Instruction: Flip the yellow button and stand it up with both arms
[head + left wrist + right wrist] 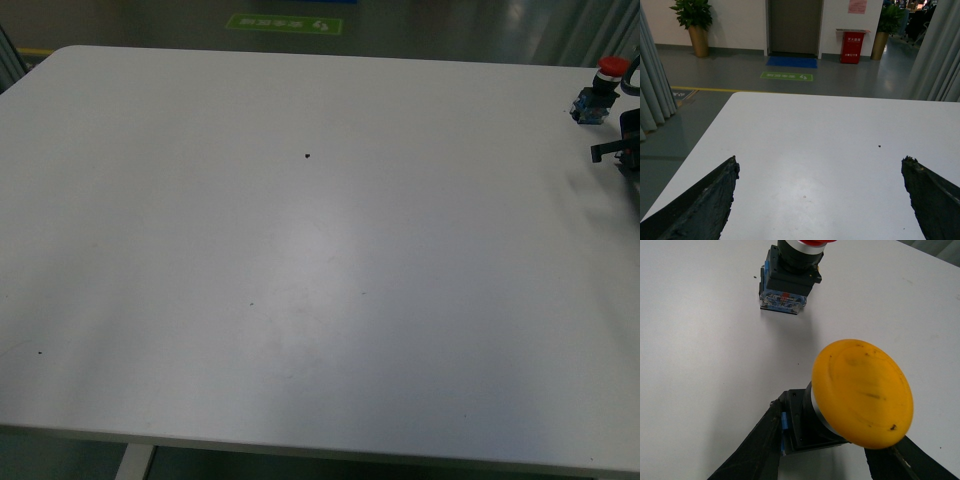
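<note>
The yellow button (862, 392) fills the right wrist view, its round yellow cap turned toward the camera and its black and blue block behind. My right gripper (827, 442) is shut on that block, one finger (757, 450) on each side, with the white table (700, 350) below. In the front view only a black part of my right arm (618, 148) shows at the right edge, and the yellow button is out of sight there. My left gripper (820, 167) is open over bare table (815, 140), with nothing between its fingers (705, 200).
A like switch with a red cap (790, 275) stands on the table just beyond the yellow button and near the far right corner (600, 88). A small dark speck (306, 156) lies mid-table. The floor, a doorway and potted plants (695, 22) lie past the table's far edge.
</note>
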Tool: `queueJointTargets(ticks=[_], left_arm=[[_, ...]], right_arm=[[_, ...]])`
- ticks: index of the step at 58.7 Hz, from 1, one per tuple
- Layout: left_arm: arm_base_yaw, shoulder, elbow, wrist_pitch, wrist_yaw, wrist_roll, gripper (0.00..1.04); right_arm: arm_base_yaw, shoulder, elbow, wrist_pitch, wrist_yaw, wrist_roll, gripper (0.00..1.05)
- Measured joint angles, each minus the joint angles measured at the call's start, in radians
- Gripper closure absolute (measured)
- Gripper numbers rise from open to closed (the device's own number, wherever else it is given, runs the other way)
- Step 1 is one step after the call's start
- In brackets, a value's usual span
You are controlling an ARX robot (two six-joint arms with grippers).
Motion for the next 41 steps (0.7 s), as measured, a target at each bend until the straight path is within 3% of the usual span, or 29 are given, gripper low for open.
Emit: queueJointTargets(ticks=[41], left_arm=[[0.0, 0.0, 0.0, 0.0, 0.0, 0.0, 0.07]], right_arm=[[-0.01, 0.014, -0.004, 0.008, -0.005, 0.0, 0.66]])
